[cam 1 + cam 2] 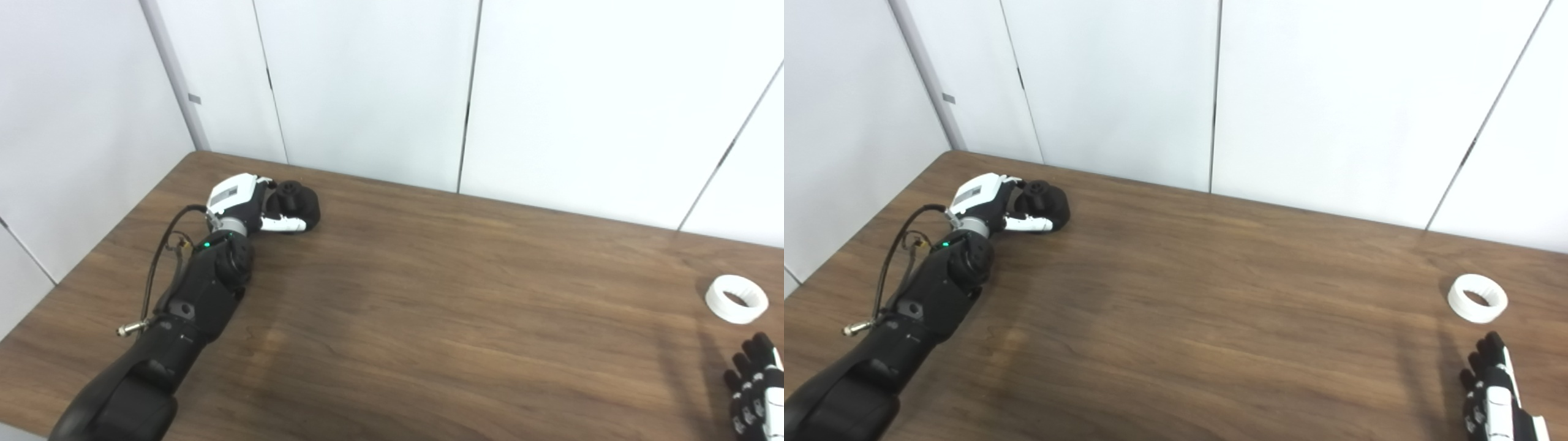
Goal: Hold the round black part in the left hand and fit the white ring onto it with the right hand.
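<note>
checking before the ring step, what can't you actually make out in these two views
- Black part: both views, the left hand is open around it, so its full shape is hidden.
- Right hand: cut off by the bottom-right edge in both views; palm unseen.
- White ring: too small to show inner detail.

The left hand (248, 205) reaches to the far left of the wooden table (429, 306), its fingers (283, 224) open around the round black part (299, 205) (still resting on the tabletop). The white ring (736, 298) lies flat just beyond the right hand (756, 386), whose dark fingers point toward it without touching.
</note>
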{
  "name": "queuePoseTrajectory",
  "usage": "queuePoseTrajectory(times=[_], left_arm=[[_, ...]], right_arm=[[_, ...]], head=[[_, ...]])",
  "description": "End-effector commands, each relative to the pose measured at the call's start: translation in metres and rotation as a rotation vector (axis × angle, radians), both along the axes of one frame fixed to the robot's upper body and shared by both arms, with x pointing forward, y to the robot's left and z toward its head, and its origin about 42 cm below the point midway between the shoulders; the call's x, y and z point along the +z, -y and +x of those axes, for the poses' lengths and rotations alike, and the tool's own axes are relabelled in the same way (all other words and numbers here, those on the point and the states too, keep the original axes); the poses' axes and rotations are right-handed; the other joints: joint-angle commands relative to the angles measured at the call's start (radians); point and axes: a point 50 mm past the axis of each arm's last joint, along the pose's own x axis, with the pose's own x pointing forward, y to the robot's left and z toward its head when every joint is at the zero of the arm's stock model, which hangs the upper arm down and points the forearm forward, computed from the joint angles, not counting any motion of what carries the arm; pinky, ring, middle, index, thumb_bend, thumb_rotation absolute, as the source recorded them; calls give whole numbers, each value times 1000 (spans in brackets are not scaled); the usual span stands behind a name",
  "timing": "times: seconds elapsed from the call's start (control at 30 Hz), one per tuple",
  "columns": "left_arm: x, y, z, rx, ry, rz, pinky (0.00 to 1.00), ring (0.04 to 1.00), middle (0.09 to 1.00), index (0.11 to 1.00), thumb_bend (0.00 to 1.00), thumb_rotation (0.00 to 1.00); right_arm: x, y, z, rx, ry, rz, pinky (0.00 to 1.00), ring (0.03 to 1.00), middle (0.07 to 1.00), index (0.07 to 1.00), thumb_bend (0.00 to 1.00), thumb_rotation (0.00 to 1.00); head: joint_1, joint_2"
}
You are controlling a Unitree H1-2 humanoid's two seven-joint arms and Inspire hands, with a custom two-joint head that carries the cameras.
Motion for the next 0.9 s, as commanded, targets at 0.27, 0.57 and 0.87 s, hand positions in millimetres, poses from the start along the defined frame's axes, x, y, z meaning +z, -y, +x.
queuePoseTrajectory(times=[0.27,0.57,0.87], left_arm=[[35,1,18,-29,123,2,986,1000,957,830,985,492],[38,2,20,-37,146,-4,987,999,952,786,955,462],[41,4,21,-39,170,-11,984,985,947,713,834,367]], right_arm=[[12,0,6,4,83,-8,1000,1000,1000,984,421,925],[12,-1,7,8,87,-11,1000,1000,1000,981,414,920],[8,1,9,14,86,-27,1000,1000,1000,976,408,929]], head=[[-2,-4],[0,-2],[0,-1]])
